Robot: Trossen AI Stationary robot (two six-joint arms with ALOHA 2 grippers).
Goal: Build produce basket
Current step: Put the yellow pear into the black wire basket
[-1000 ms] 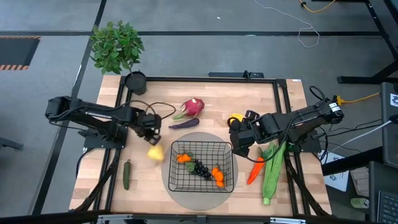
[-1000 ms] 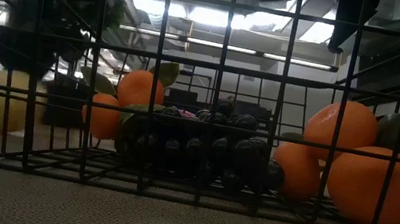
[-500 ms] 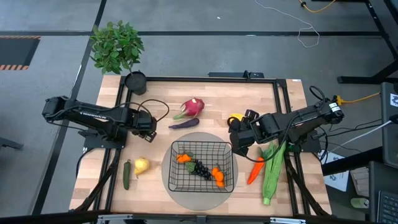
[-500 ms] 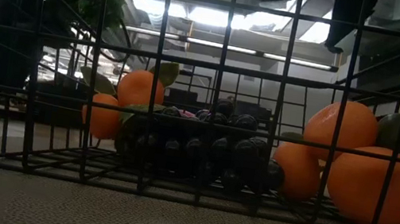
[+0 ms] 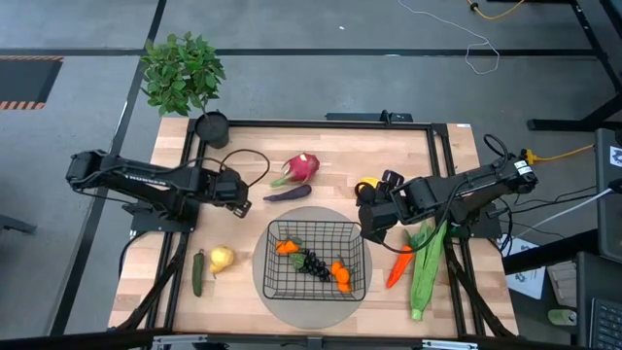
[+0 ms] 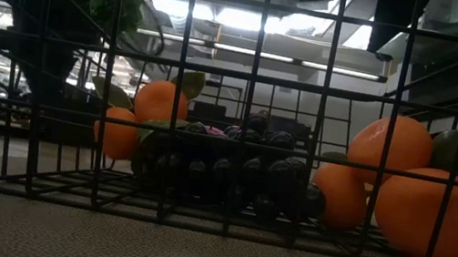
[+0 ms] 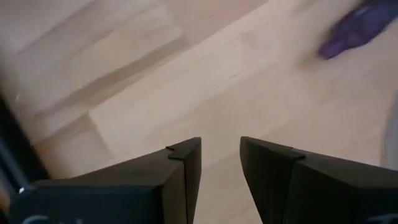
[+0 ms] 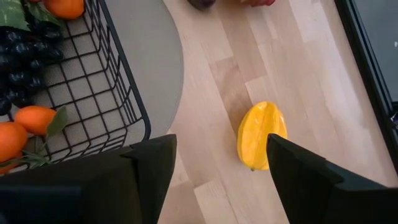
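My left gripper (image 5: pixel 240 200), left of centre, fingers slightly parted, held nothing | my right gripper (image 5: pixel 367 222) gaped empty at the black wire-mesh basket's (image 5: pixel 357 237) right rim | yellow pear-like fruit (image 5: pixel 222 258) apparently on table, lower left

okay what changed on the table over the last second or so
The yellow fruit left the left gripper: a second ago it was a blur beside the basket, and it now rests by the green cucumber, outside the basket. The left gripper drew back toward the purple eggplant, its fingers empty. The right gripper and the other produce stayed put.
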